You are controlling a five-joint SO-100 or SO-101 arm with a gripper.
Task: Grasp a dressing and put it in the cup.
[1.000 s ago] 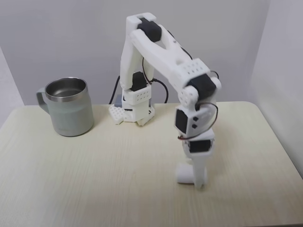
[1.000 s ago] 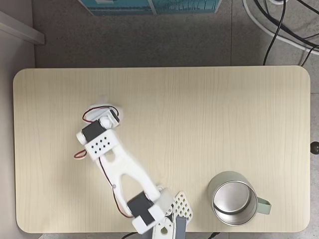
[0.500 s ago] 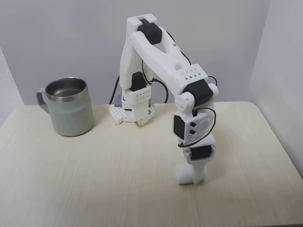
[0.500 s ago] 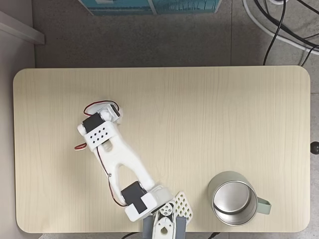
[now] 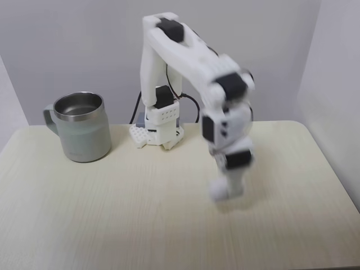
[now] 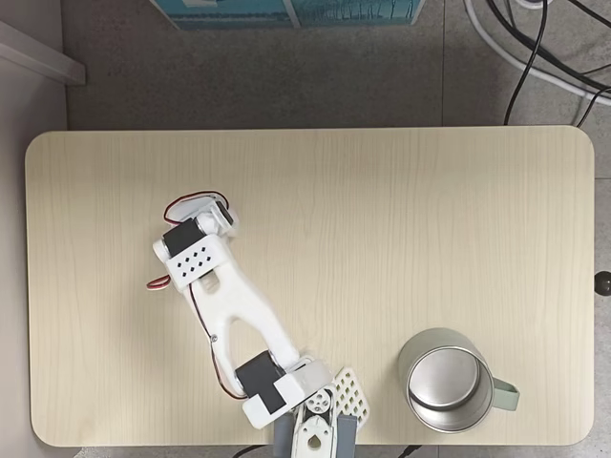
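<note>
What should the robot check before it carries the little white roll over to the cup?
1. Dressing between the fingers: it sits at the gripper tip, but blur hides the grip. Cannot tell.
2. Dressing lifted off the table: a shadow lies below it, apparently lifted. Ok.
3. Cup upright, mouth open: ok.
4. Cup inside empty: the view from above shows bare steel. Ok.
5. Path from gripper to cup along the table: nothing stands in between. Ok.
6. Red wires at the wrist hanging free: cannot tell.
</note>
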